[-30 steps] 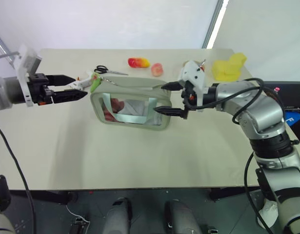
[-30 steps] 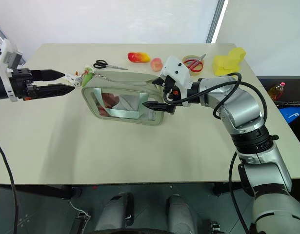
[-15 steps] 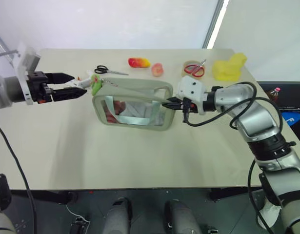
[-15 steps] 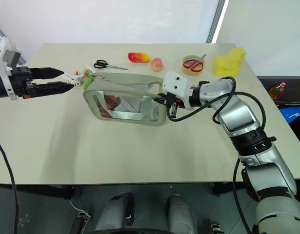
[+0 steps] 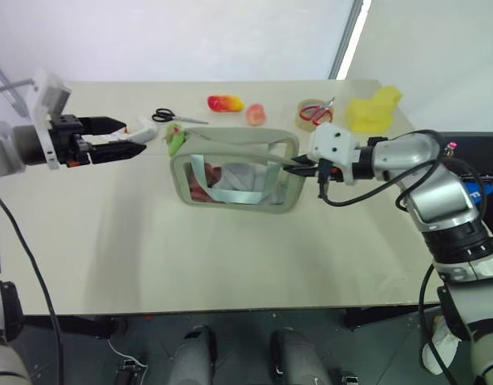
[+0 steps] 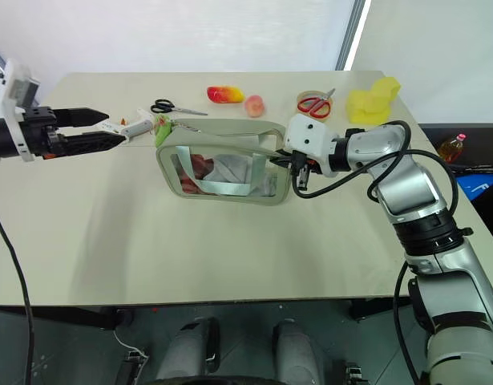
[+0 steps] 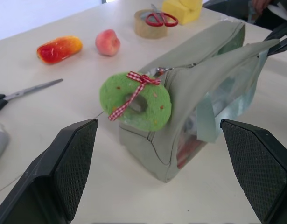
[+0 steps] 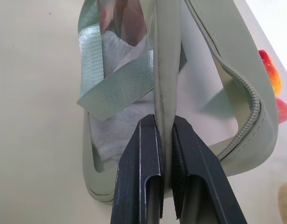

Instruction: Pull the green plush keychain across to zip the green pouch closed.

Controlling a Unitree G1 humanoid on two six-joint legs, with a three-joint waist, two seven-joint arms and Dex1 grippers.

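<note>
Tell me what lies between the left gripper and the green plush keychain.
In the left eye view, a white tool lies on the table beside the line from the open left gripper to the green plush keychain; the left wrist view shows a clear gap.

The contents of the green pouch were too blurred behind its clear window to identify; something pale and something reddish showed. The left gripper's fingers were cut off by the wrist picture's edge. The white object near the tabletop's far left edge, half hidden behind the left gripper, was too small to tell.
</note>
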